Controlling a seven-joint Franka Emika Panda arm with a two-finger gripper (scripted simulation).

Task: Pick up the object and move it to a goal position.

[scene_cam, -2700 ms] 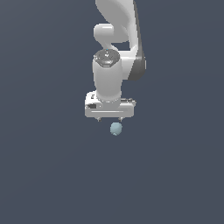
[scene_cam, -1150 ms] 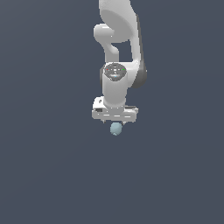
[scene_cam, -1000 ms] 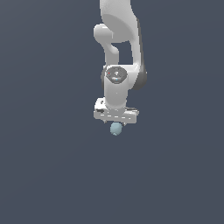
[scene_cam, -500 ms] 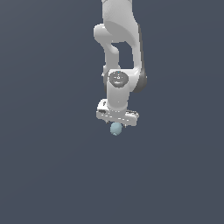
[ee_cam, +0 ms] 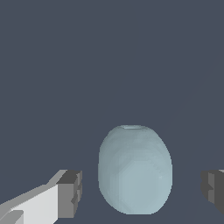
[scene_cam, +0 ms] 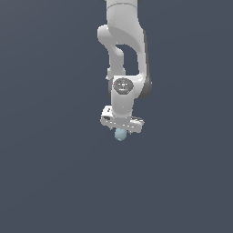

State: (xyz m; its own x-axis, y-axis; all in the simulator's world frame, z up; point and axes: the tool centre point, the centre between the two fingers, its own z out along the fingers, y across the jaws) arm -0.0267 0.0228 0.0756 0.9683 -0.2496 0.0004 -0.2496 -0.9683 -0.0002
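The pale blue-grey ball (scene_cam: 120,135) lies on the dark floor, directly under the white gripper's crossbar in the exterior view. My gripper (scene_cam: 121,130) is lowered over it, and only the ball's lower part shows below the hand. In the wrist view the ball (ee_cam: 134,170) stands between my gripper's (ee_cam: 142,192) two dark fingertips (ee_cam: 70,192). There is a clear gap on each side of the ball. The jaws are open and touch nothing.
The white arm (scene_cam: 125,54) rises above the gripper to the top of the exterior view. A plain dark grey-blue floor (scene_cam: 54,182) lies all around. No other object or marker shows.
The gripper has come down over the ball and shifted slightly to the exterior view's right; the wrist has tilted. The ball has not moved.
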